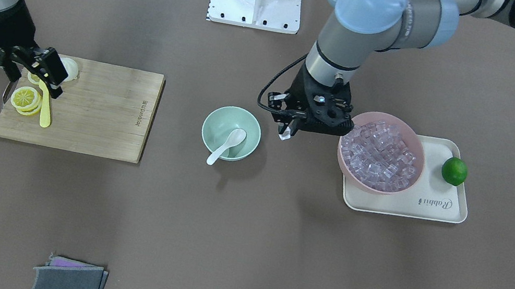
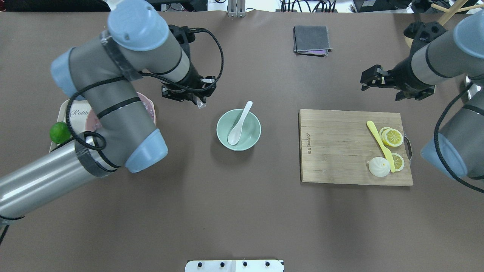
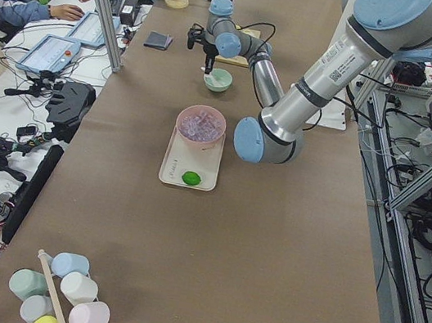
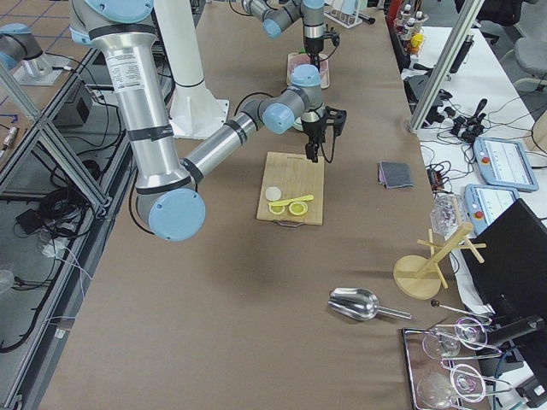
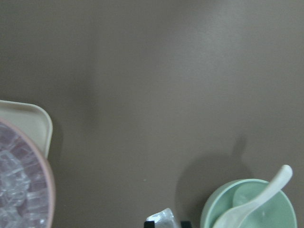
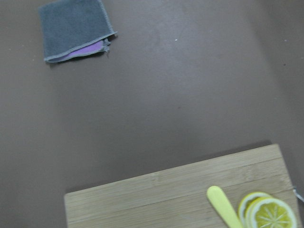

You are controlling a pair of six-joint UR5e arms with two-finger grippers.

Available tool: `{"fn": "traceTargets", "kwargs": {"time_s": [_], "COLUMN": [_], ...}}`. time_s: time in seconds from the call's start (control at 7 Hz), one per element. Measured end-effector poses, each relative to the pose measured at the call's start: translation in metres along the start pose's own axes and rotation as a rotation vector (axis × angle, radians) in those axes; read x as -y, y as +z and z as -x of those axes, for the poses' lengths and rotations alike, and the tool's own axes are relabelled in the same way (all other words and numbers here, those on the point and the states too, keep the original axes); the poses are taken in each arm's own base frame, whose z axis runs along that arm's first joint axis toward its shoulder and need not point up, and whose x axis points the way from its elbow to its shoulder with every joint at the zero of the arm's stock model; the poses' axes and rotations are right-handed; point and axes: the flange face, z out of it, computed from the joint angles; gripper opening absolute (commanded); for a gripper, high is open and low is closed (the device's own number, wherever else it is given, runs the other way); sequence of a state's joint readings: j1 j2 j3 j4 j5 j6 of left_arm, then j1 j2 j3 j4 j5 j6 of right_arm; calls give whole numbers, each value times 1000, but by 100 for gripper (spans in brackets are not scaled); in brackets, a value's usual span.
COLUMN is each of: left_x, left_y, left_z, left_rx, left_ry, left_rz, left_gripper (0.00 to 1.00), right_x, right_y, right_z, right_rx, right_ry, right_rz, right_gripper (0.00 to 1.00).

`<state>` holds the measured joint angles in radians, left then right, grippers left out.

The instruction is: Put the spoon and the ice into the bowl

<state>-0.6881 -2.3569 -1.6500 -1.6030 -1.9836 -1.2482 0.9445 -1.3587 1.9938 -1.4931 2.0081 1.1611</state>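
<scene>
- Found the left pincer (image 1: 286, 129) clenched on one ice cube (image 1: 284, 135), hanging above the bare worktop (image 1: 239, 247) between the green bowl (image 1: 211, 120) and the pink bowl (image 1: 385, 117), closer to the green one's rim.
- Caught the same cube at the bottom edge of the left wrist view, clear and glassy, with the green bowl off to one side of it.
- Marked the cube as outside the green bowl, near its rim but apart from it.
- Logged the spoon (image 1: 227, 146) already in the green bowl, scoop down in the hollow, handle leaning on the rim and poking out past it.
- Noted the pink bowl heaped with more clear cubes, standing on a cream tray (image 1: 436, 210), with a lime (image 1: 454, 171) beside it on the same tray.
- Picked out the right pincer (image 1: 35, 85) with fingers parted, grasping nothing, raised by the lemon end of the cutting board (image 1: 104, 112).
- Recorded lemon slices (image 1: 26, 99) stacked on that end of the board, a yellow knife (image 1: 46, 110) lying against them, and a white round lump (image 2: 379, 167) just beside the knife tip.
- Spotted a folded grey cloth (image 1: 69, 281) well apart from everything, near the worktop edge on the operators' side.
</scene>
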Motion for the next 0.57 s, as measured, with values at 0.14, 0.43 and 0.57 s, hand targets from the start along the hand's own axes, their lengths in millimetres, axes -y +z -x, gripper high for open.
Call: {"fn": "traceTargets", "kwargs": {"time_s": [0.14, 0.43, 0.57], "left_x": [-8, -17, -17], "left_y": [17, 37, 36], "left_z": [-35, -62, -53], "left_rx": [7, 7, 0], "left_ry": [10, 32, 40], "left_rz": [-4, -16, -27], "left_gripper": [99, 99, 99], "right_x": [5, 10, 14], "right_y": [3, 4, 1], "right_z": [-24, -58, -73], "right_rx": [-21, -40, -42], "right_ry": [-38, -75, -99], "right_rz": [11, 37, 48], "right_gripper": [100, 100, 100]}}
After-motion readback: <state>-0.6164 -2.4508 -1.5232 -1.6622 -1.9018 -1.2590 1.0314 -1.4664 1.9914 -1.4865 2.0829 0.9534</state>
